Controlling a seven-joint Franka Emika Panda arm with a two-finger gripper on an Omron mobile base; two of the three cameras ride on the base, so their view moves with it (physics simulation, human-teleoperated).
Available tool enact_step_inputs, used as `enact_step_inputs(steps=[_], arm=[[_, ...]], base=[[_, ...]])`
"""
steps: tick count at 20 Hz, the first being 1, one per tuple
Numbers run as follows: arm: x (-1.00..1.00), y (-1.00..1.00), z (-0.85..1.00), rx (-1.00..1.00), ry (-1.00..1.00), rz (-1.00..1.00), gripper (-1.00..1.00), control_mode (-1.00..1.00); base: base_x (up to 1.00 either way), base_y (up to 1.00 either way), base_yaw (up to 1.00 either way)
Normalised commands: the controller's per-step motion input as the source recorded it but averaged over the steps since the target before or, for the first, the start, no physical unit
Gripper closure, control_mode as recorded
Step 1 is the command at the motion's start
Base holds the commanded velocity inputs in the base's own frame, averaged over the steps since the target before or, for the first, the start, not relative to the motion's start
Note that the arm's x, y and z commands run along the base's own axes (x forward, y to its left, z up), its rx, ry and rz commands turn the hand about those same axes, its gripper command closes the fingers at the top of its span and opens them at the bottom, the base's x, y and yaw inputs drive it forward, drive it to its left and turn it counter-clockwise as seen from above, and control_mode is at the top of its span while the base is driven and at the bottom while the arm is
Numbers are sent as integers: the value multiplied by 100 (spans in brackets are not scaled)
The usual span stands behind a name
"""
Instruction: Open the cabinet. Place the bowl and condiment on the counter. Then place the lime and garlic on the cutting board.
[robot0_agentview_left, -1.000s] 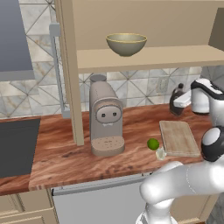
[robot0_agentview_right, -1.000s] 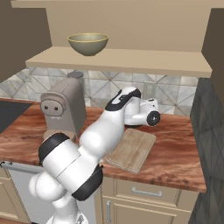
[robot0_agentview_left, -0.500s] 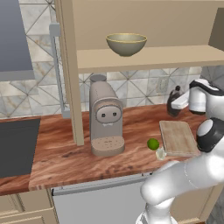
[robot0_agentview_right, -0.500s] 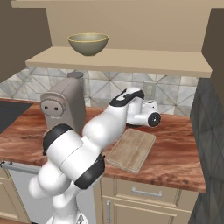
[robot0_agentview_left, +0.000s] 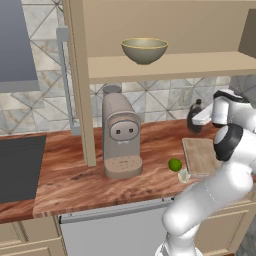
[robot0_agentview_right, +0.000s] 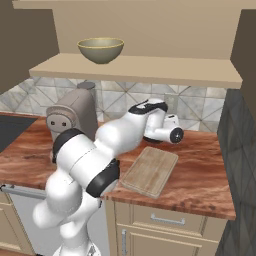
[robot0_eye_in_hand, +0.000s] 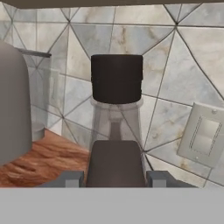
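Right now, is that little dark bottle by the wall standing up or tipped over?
Upright. In the hand view the condiment stands straight between the gripper's fingertips, cap on top, base near the counter.

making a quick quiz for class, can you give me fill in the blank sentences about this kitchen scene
1. The bowl sits on the cabinet's ____.
2. The lime lies on the counter between the coffee machine and the ____.
3. The condiment bottle has a ____ cap.
4. The cutting board has ____ lying on it.

Missing words: shelf; cutting board; dark; nothing
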Motion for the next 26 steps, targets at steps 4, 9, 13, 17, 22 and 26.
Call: enact_step_inputs(steps=[4, 9, 13, 17, 22, 26], arm=[[24, -2, -17, 0, 0, 5, 100, -100], [22, -5, -17, 0, 0, 6, 100, -100], [18, -6, -17, 0, 0, 6, 100, -100], [15, -6, -16, 0, 0, 6, 100, -100], [12, -6, -15, 0, -1, 6, 100, -100], [12, -5, -13, 0, 0, 6, 100, -100]], base=[[0, 0, 0], [0, 0, 0], [0, 0, 0], [0, 0, 0], [0, 0, 0], [0, 0, 0]])
